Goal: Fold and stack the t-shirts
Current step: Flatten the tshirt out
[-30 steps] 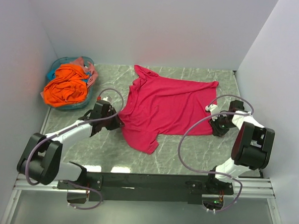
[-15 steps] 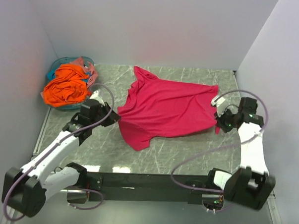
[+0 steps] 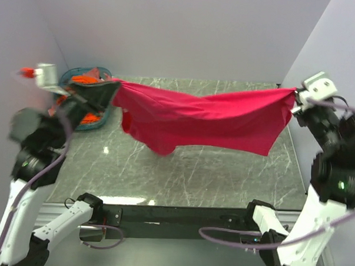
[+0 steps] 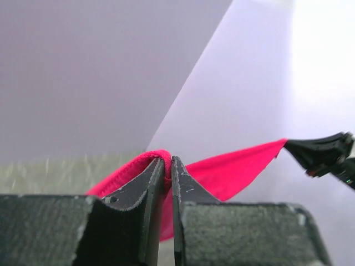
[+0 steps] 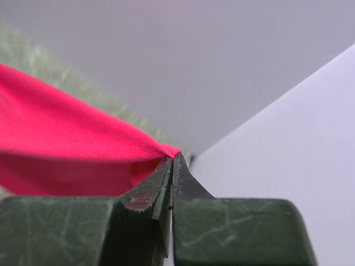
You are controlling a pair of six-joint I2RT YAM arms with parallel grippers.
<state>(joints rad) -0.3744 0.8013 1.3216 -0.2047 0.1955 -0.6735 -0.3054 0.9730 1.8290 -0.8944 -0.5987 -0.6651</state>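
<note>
a second ago the crimson-pink t-shirt point(image 3: 207, 119) lay flat on the table point(image 3: 193, 175), and now it hangs in the air, stretched between the left gripper point(image 3: 113, 84) and the right gripper point(image 3: 294, 94). each one has its fingers closed tight on an edge of the cloth, so i judge the first fold is only being prepared (nothing is folded or stacked yet). the raised left arm covers most of the teal basket point(image 3: 103, 117), so only small pieces of the orange t-shirt point(image 3: 85, 79) show, and a bit of the salmon one at the top.

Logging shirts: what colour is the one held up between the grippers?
The shirt is plain crimson-pink, clearest in the top view.
</note>
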